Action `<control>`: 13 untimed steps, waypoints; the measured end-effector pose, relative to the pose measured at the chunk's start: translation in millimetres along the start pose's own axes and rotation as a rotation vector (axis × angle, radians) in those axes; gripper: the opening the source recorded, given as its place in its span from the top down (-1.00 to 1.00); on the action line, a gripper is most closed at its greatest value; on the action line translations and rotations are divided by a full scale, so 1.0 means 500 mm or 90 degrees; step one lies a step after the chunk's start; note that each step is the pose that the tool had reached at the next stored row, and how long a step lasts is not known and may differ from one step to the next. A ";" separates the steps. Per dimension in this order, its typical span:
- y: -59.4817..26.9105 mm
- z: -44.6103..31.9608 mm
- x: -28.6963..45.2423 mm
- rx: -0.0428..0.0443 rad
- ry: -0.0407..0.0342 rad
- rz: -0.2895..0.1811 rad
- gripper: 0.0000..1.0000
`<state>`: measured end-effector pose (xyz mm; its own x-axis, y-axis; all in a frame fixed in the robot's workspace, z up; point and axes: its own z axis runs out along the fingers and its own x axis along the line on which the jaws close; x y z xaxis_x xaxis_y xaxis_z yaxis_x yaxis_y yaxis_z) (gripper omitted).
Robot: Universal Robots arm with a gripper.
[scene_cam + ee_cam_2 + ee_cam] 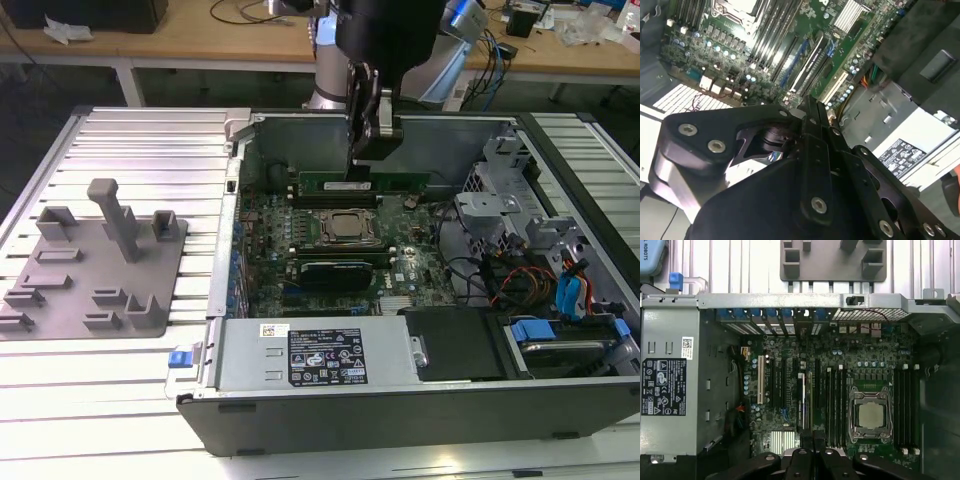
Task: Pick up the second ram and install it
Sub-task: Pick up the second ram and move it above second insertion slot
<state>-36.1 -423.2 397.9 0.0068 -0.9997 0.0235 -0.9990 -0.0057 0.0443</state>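
The second ram (365,183), a long green stick, hangs level in the air over the motherboard, above the CPU socket (348,228). My gripper (362,165) comes down from above and is shut on the stick's top edge near its middle. In the first wrist view the ram (801,400) shows edge-on, reaching out from my gripper (812,437), beside the black memory slots (835,405) that flank the CPU socket (870,412). The second wrist view has the ram (812,62) as a dark strip past the gripper (807,102).
The open computer case has a power supply (320,355) along its near wall and a drive cage with loose cables (520,230) at the exterior view's right. A grey plastic tray with upright blocks (95,265) lies on the ribbed table at the exterior view's left.
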 end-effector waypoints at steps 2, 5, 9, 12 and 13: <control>-0.002 0.011 -0.004 0.0001 -0.0035 0.000 0.82; -0.003 0.018 -0.010 0.0001 -0.0169 -0.001 0.82; -0.003 0.027 -0.025 0.0003 -0.0264 -0.001 0.82; -0.004 0.032 -0.038 0.0002 -0.0276 -0.001 0.82; -0.004 0.033 -0.041 0.0002 -0.0277 -0.001 0.82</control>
<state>-35.1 -403.1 380.8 0.0069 -0.9998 -0.0201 -0.9990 -0.0078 0.0439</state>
